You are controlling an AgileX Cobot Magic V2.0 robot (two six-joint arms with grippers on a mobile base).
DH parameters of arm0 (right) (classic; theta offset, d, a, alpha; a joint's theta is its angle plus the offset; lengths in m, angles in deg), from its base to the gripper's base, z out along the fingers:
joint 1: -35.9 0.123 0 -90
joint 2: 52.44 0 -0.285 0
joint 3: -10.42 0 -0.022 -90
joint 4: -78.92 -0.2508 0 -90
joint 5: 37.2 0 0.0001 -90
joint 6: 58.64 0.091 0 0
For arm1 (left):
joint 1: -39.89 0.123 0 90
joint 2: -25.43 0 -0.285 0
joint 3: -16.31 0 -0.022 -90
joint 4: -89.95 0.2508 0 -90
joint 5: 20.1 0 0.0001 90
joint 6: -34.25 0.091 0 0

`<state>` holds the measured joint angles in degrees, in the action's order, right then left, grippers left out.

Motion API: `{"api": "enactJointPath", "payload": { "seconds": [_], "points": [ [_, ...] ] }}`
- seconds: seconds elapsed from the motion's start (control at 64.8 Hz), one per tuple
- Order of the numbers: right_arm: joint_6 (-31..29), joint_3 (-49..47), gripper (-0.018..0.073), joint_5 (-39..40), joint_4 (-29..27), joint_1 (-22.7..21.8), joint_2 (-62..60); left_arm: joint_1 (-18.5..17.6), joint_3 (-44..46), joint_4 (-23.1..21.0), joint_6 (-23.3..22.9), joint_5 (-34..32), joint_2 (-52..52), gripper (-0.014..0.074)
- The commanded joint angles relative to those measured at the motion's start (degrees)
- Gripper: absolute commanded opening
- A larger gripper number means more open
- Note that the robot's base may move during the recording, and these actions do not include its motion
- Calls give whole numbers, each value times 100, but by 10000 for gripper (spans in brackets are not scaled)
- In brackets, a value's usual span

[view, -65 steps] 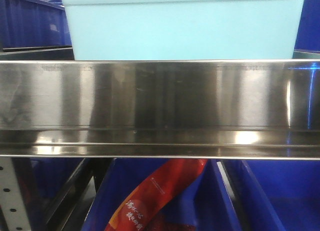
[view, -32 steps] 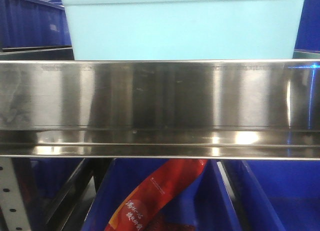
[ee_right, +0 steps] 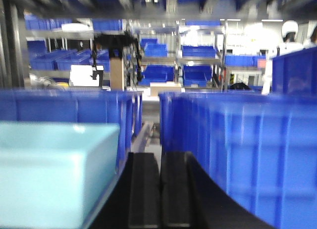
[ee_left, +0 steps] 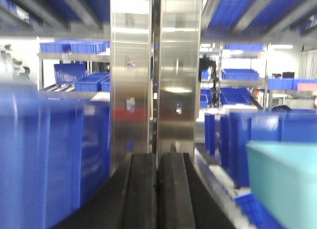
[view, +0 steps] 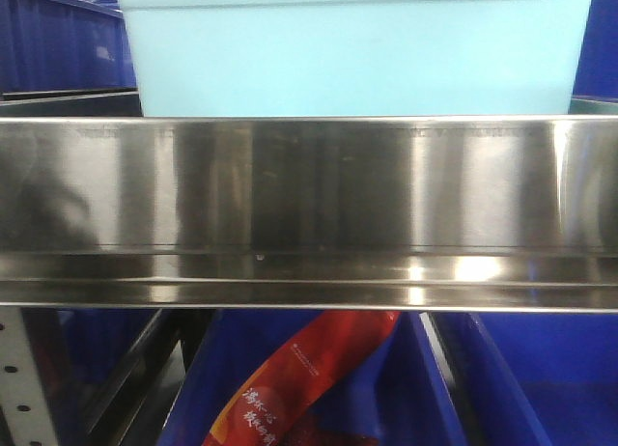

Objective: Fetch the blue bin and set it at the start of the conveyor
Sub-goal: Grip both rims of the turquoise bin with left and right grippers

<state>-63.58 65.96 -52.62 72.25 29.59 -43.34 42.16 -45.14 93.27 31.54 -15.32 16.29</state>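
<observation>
Up front on the exterior camera, a shiny steel rail point(view: 309, 205) runs straight across the middle, full of blurry reflections. The blue bin point(view: 357, 60) sits on the shelf right behind that rail, its lower edge hidden by the metal. Dark blue crates point(view: 58, 41) stand behind it on the left. Under the rail there are more blue tubs point(view: 541, 378), and a red packet point(view: 299, 378) with printed characters leans in one of them. A perforated post point(view: 19, 378) shows at the bottom left. Neither claw is in this shot.

Over on the left wrist camera, the left claw point(ee_left: 157, 189) has its two black fingers pressed together with nothing between them. It points at a polished steel column point(ee_left: 153, 80) dead ahead. A blurry blue crate wall point(ee_left: 49, 154) fills the left side. The blue bin point(ee_left: 285, 184) is off to the lower right of the claw, near but not touching. Racks of blue crates point(ee_left: 237, 85) sit further back in a bright room.

Right wrist camera: the right claw point(ee_right: 160, 189) is also squeezed closed on nothing. The blue bin point(ee_right: 54, 174) is just beside it on the left, and a big ribbed crate point(ee_right: 257, 154) is on the right. Way back there's more racking point(ee_right: 198, 60), plus a person in a white cap point(ee_right: 290, 33).
</observation>
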Motion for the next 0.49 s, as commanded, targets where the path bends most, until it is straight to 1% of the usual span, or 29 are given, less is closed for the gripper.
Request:
{"api": "enactJointPath", "payload": {
  "seconds": [0.0, 0.077, 0.093, 0.139, 0.154, 0.17, 0.216, 0.247, 0.262, 0.293, 0.339, 0.386, 0.478],
  "points": [
    [-57, -520, 6, -420, -11, 8, 292, -16, 532, 3, 15, 777, -295, 13],
    [-57, -752, 176, -388, -11, 8, 560, -16, 909, -19, 15, 1092, -639, 160],
    [-57, -778, 214, -379, -11, 8, 607, -16, 979, -28, 15, 1105, -729, 206],
    [-57, -821, 356, -320, -19, 8, 743, -16, 1087, -33, 15, 1086, -904, 298],
    [-57, -831, 372, -320, -19, 8, 804, -16, 1134, -33, 15, 1086, -959, 342],
    [-57, -834, 421, -320, -19, 8, 841, -16, 1160, -47, 15, 1086, -1014, 370],
    [-57, -834, 508, -267, 29, 8, 959, -42, 1249, -78, 15, 1086, -1214, 453],
    [-57, -834, 566, -225, 58, 8, 1026, -88, 1294, -93, 15, 1096, -1307, 488],
    [-57, -846, 579, -222, 57, 8, 1057, -117, 1317, -93, 15, 1109, -1352, 502],
    [-57, -864, 572, -222, 57, 8, 1146, -188, 1380, -93, 15, 1138, -1445, 524],
    [-57, -914, 566, -253, 31, 8, 1266, -331, 1479, -93, 27, 1266, -1604, 530],
    [-57, -999, 557, -369, 3, 17, 1419, -591, 1613, -93, 115, 1430, -1765, 527],
    [-57, -1190, 549, -587, -26, 66, 1735, -1114, 1870, -93, 482, 1623, -2107, 526]
  ]
}}
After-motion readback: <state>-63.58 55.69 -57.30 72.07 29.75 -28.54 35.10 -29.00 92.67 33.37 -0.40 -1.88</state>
